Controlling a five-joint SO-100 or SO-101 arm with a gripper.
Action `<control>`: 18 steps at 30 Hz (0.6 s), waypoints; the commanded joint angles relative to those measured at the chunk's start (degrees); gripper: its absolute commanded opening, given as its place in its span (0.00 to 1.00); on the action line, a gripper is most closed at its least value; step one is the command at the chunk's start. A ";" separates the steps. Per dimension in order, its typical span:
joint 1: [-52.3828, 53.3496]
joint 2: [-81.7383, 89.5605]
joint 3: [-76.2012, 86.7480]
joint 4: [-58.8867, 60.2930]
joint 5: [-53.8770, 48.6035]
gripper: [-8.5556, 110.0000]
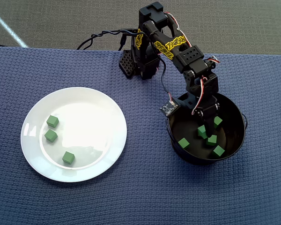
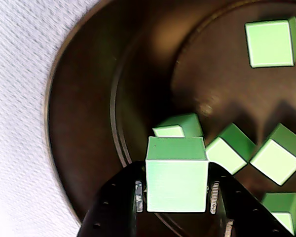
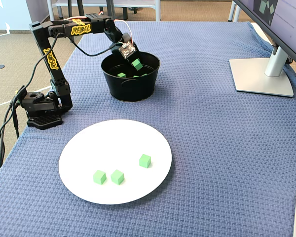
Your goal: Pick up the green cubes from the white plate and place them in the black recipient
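Hanging right over the black recipient (image 1: 234, 140), the gripper (image 2: 176, 200) has one green cube pinched between its two fingers, closed snug on opposite faces, and the wrist view shows this best: the held cube (image 2: 176, 174) fills the lower middle of the picture with the dark pot floor behind it. My read is that it's about to let go, since the cube sits inside the rim line and above the ones already down there.

Inside the pot I count about five loose cubes in the wrist view, one off by itself near the top right (image 2: 271, 42) and the rest bunched close under and beside the gripper. So a drop from here probably lands on or next to that bunch, and it may bounce a bit, but the walls are deep enough that I doubt anything hops out.

Over on the white plate (image 1: 103, 101) three green cubes (image 1: 52, 121) are left, spread apart from each other on the half farther from the pot in the overhead view. Plate and pot sit well apart on the blue cloth covering the bench (image 3: 222, 163), so each remaining cube means another full swing across.
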 commanded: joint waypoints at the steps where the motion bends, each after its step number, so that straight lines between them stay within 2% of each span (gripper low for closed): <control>1: -0.79 2.55 -4.31 2.55 -2.02 0.38; 2: -0.88 2.81 -4.48 3.52 -2.55 0.46; 3: -0.88 3.08 -4.66 4.31 -3.16 0.49; 7: 2.20 6.15 -5.45 6.06 -3.78 0.52; 11: 10.99 10.99 -7.56 9.05 -5.36 0.43; 15: 24.43 12.66 -13.54 15.38 -8.96 0.38; 18: 35.07 12.83 -16.26 20.74 -11.51 0.30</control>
